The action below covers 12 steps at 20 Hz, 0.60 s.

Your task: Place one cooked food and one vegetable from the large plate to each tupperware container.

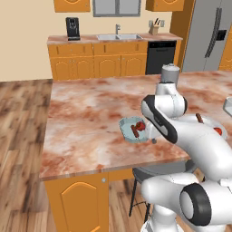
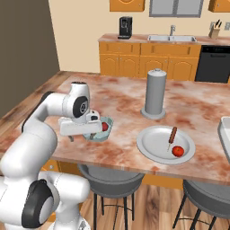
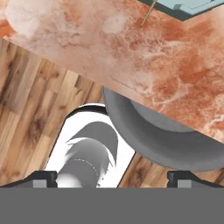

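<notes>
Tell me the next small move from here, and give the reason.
Probably swing the open pincer toward the large plate and line up over the sausage there. The blue tub already holds a sausage and a tomato, while one sausage and one tomato remain on the plate, and the pincer holds nothing.
</notes>
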Tool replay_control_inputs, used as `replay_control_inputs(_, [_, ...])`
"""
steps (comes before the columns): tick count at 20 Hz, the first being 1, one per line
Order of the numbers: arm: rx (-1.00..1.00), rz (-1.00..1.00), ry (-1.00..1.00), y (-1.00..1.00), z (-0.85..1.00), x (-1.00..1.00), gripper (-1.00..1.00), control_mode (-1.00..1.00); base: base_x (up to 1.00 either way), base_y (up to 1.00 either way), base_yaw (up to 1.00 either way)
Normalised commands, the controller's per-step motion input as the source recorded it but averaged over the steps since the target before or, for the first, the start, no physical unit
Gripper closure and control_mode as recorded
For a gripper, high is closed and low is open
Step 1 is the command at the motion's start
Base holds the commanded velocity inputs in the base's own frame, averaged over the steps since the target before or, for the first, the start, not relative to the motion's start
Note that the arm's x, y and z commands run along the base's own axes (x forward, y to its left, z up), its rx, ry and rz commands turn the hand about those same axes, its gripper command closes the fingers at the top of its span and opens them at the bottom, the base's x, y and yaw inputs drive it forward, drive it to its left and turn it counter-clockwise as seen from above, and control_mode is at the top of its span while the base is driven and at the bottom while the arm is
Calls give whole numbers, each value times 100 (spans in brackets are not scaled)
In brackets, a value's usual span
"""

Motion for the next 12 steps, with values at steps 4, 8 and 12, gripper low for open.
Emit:
replay_control_inputs(4, [0,0,0,0,0,0,-100,-100,0,0,0])
replay_control_inputs(8, [0,0,0,-4,0,0,-100,100,0,-44,0])
replay_control_inputs(12, [0,0,0,0,0,0,-100,100,0,-99,0])
